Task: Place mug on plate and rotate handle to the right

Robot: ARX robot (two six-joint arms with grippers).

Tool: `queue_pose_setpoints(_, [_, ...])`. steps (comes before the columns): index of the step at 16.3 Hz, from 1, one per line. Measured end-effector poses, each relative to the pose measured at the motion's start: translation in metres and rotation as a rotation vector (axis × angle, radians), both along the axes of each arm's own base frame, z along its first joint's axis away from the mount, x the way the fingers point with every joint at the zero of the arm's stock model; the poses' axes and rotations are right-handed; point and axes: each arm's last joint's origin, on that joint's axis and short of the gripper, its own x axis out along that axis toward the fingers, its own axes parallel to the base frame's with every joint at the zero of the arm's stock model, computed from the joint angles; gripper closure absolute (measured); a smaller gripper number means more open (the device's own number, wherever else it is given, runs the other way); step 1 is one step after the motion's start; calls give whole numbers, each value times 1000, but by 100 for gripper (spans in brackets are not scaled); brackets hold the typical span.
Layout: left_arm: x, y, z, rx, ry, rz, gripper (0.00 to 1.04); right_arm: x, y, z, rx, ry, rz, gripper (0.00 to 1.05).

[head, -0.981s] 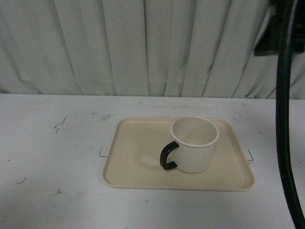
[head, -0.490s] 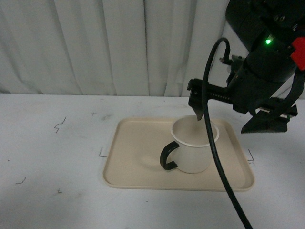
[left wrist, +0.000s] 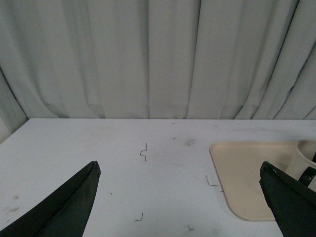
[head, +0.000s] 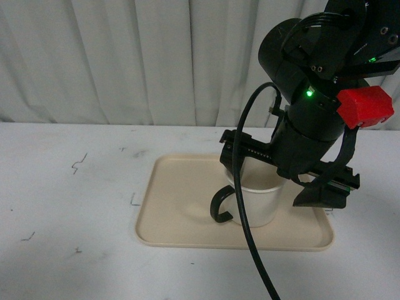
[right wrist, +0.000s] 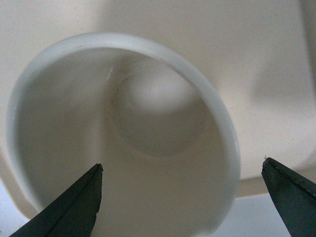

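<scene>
The cream-white mug (head: 259, 205) stands upright on the beige plate (head: 178, 215), toward its right side. Its black handle (head: 219, 207) points left. My right gripper (head: 275, 182) is open and hangs right over the mug, one finger by the rim's far-left side and the other finger (head: 320, 195) outside the mug on the right. From the right wrist I look down into the empty mug (right wrist: 148, 118), with only one side of its wall between the spread gripper (right wrist: 182, 170) fingers. My left gripper (left wrist: 180, 170) is open over bare table, left of the plate (left wrist: 247, 170) and the mug (left wrist: 309, 150).
A white table (head: 75, 206) with small dark pen marks carries the plate. A pleated white curtain (head: 156, 62) closes off the back. The right arm's black cable (head: 240, 206) hangs down in front of the mug.
The right arm has swung down from the upper right and now sits low over the mug. The mug and plate have not moved.
</scene>
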Motion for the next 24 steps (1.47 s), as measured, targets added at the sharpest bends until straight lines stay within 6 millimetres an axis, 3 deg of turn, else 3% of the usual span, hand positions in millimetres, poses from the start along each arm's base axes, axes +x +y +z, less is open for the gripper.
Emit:
queue_pose_setpoints(1, [0, 0, 0, 0, 0, 0, 7, -1, 0, -1, -3, 12, -4, 10])
queue_pose_setpoints(6, [0, 0, 0, 0, 0, 0, 7, 0, -3, -16, -35, 71, -3, 61])
queue_pose_setpoints(8, [0, 0, 0, 0, 0, 0, 7, -1, -4, -15, -49, 78, 7, 68])
queue_pose_setpoints(11, [0, 0, 0, 0, 0, 0, 7, 2, -2, -5, -114, 74, 157, 101])
queue_pose_setpoints(14, [0, 0, 0, 0, 0, 0, 7, 14, 3, 19, -181, -23, 395, 102])
queue_pose_setpoints(17, [0, 0, 0, 0, 0, 0, 7, 23, 9, 45, -301, -134, 743, 102])
queue_pose_setpoints(19, [0, 0, 0, 0, 0, 0, 7, 32, 9, 61, -361, -235, 1062, 102])
queue_pose_setpoints(21, [0, 0, 0, 0, 0, 0, 7, 43, 3, 65, -422, -231, 1357, 102])
queue_pose_setpoints(24, [0, 0, 0, 0, 0, 0, 7, 56, -8, 50, -379, -209, 1642, 102])
